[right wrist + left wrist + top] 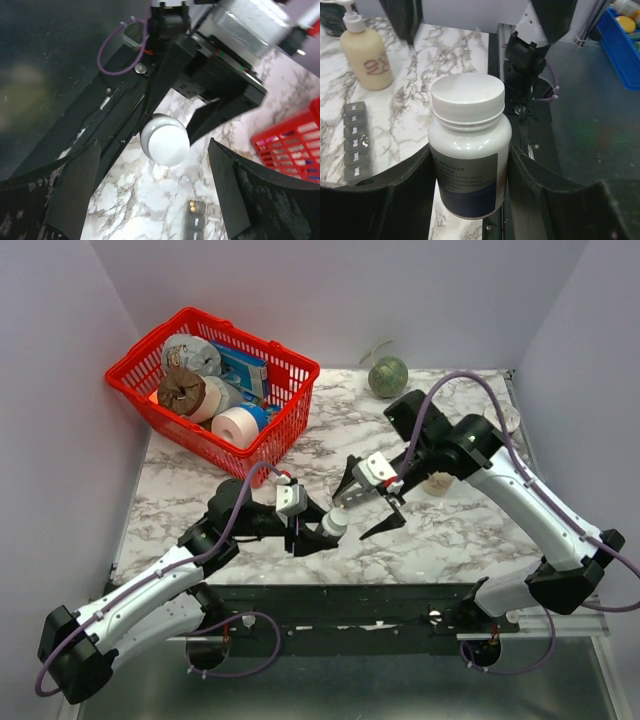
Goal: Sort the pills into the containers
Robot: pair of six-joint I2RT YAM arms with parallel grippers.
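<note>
**Though the cap was on, one compartment already held pills**

While the left gripper (325,530) was clamped on the white-capped bottle (467,150) at the near edge of the marble table (460,530), about centre, the cap (164,139) sat fully seated and was turned toward the other arm. The right gripper (352,516) hung just right of the bottle with its jaws spread wide. The cap was lined up between them but apart from both, so that gripper held nothing.

The containers (355,142), a dark strip of small square compartments, lay flat on the table right of the held bottle, near a beige pump bottle (366,57). Every lid in view but the end one looked shut. The strip's near end ran out of the left wrist view, so the rest couldn't be checked there.

Small yellow pills showed in the open end compartment, none loose on the marble. The bottle's wall was opaque.

Judgement: the task was partly done. Left to do: get the cap off, open the other compartments, dose each one. The red basket (270,445) at far left looked irrelevant.
</note>
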